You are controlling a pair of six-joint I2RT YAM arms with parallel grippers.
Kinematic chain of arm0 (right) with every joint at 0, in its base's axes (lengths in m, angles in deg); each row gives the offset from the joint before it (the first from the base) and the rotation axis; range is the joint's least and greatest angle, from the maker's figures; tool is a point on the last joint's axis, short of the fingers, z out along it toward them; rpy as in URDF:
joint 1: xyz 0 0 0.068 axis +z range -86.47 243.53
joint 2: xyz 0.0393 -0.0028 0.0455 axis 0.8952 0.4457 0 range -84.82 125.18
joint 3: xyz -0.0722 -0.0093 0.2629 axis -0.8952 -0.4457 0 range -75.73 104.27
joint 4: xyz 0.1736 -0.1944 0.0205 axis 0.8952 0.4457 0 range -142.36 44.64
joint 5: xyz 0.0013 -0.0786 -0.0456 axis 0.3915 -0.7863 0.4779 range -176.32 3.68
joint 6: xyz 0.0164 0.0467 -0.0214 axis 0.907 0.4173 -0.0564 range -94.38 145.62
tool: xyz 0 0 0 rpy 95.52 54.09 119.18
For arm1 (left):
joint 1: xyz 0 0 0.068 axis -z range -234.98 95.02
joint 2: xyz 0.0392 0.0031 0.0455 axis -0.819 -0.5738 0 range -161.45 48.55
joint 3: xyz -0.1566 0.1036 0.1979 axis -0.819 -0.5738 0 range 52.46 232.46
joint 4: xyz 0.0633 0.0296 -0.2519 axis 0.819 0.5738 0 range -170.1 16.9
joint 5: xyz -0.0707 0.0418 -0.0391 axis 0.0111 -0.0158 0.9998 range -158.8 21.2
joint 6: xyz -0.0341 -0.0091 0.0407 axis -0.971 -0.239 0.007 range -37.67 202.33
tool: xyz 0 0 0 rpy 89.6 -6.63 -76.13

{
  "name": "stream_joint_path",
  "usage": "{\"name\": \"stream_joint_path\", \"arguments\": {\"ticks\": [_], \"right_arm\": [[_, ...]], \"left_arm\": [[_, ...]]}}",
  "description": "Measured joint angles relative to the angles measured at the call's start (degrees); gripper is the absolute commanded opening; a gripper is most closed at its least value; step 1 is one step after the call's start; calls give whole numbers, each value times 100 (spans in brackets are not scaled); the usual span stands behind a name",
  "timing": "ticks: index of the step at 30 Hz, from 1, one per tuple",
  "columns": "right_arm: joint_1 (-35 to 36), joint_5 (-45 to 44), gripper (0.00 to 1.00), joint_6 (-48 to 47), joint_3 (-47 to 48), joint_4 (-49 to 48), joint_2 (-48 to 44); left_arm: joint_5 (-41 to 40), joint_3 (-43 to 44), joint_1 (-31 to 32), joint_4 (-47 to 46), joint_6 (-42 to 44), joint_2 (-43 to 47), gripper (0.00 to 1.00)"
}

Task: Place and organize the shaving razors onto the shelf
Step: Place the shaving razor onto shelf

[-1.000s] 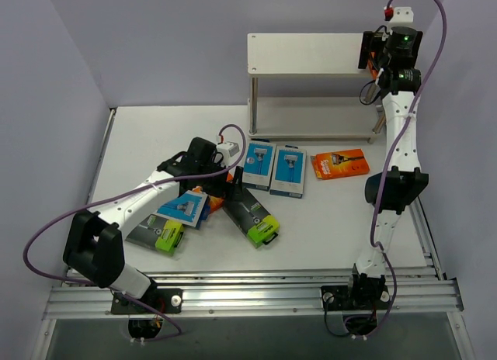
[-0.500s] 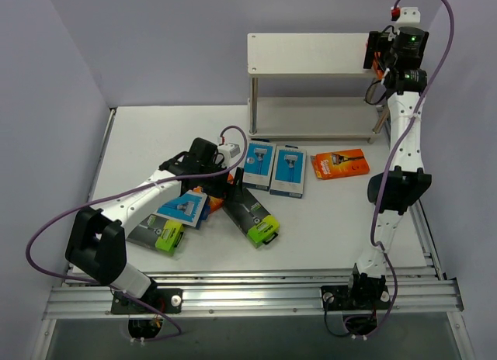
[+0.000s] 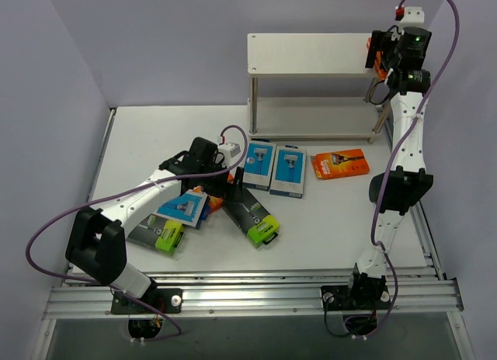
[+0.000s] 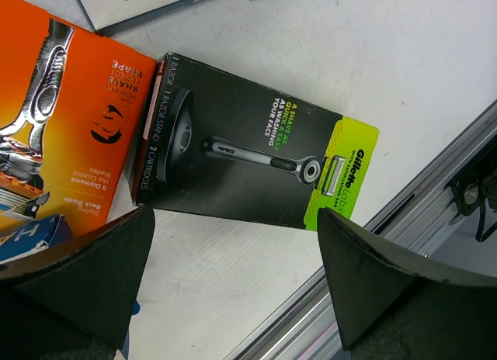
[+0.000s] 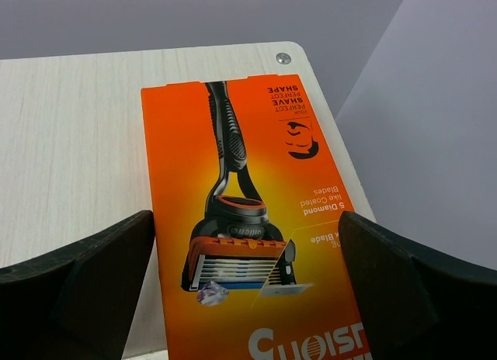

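Closest to my bases, on the left of the desk (image 3: 334,228), a black pack (image 3: 155,234) with a lime-green end lies partly under my left arm, and a light blue pack (image 3: 185,207) sits just beyond it. My left pincer (image 4: 233,298) hangs low over this cluster with its jaws spread wide and nothing between them. Just ahead of its fingertips a second black pack (image 4: 248,162) lies flat on the desk across the gap, lime end toward the right finger. An orange pack (image 4: 62,119) butts against its dark end on the left. Farther out, a second light blue pack (image 3: 258,165) and a third light blue pack (image 3: 288,171) lie side by side. A second orange pack (image 3: 339,163) lies to their right, well apart from both pincers. At the back stands the shelf (image 3: 307,53). My right pincer (image 5: 245,298) is at the right end of its top board, jaws as wide as they go. A third orange pack (image 5: 248,220) lies flat on that board, face up, between the two fingers (image 5: 78,290). Its far corner is near the board's corner screw. I cannot tell whether the pads touch its edges.
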Motion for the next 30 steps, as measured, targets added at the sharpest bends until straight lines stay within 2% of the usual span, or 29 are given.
{"name": "stream_joint_path", "arguments": {"ticks": [21, 30], "right_arm": [[-26, 2, 100, 240, -74, -52, -74], [-28, -105, 100, 398, -1078, -391, -763]], "left_arm": [[269, 52, 70, 109, 103, -2, 94], [404, 96, 140, 127, 166, -4, 94]]}}
